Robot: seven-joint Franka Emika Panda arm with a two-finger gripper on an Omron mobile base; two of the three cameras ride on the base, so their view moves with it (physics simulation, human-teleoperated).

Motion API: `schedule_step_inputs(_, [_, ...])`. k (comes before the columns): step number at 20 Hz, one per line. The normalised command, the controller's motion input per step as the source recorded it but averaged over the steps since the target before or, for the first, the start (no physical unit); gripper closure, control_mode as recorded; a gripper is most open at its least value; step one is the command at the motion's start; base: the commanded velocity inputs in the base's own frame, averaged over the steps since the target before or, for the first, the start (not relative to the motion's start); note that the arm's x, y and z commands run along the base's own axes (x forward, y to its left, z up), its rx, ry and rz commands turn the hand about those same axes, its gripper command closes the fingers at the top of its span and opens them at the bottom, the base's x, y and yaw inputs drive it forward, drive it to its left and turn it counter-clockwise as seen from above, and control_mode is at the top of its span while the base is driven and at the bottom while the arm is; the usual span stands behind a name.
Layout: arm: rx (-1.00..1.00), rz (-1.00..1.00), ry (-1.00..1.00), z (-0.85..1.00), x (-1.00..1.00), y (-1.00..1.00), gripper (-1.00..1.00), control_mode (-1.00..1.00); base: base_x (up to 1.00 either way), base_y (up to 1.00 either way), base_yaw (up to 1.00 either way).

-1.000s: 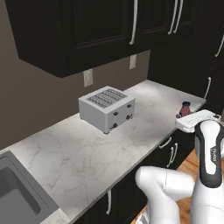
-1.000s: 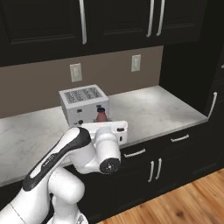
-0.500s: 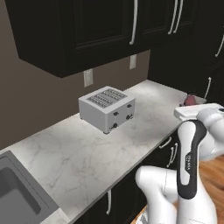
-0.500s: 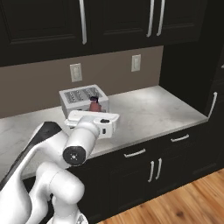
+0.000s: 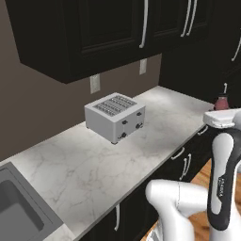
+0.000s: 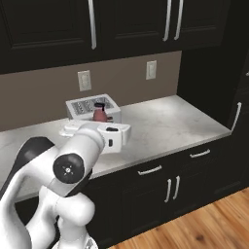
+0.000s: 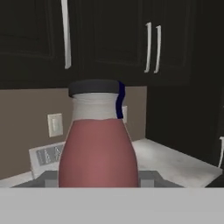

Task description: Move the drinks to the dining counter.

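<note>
A small purple-red drink bottle (image 7: 98, 153) with a dark cap stands upright between my fingers, close in front of the hand camera. My gripper (image 7: 99, 180) is shut on its lower body, a grey fingertip (image 7: 49, 178) showing on each side. From the left base view the bottle (image 5: 221, 101) rises above the white hand (image 5: 225, 114), held in the air off the right end of the marble worktop (image 5: 89, 164). The right base view shows the same bottle (image 6: 100, 114) on the hand (image 6: 99, 124) in front of the toaster. The dining counter is out of view.
A white toaster (image 5: 115, 116) sits on the marble worktop against the brown wall, with a sink (image 5: 19, 207) at the left end. Dark upper cabinets (image 5: 108, 28) hang overhead and a tall dark cabinet (image 6: 228, 73) closes the right end. Wood floor (image 6: 204, 228) lies below.
The arm has folded back toward the base, carrying the small bottle up and away from the worktop's edge. The grip has held. Toaster and worktop have not shifted.
</note>
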Motion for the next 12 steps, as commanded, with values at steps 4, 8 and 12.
schedule_step_inputs(4, [0.00, 0.00, 0.00, 0.07, -0.94, 0.36, 1.00, -1.00, 0.00, 0.00, 0.00])
schedule_step_inputs(8, [0.00, -0.01, 0.00, 0.00, -0.89, 0.69, 1.00, -1.00, 0.00, 0.00, 0.00])
schedule_step_inputs(12, [0.00, -0.11, -0.07, 0.00, -0.58, 0.96, 1.00, -1.00, 0.00, 0.00, 0.00])
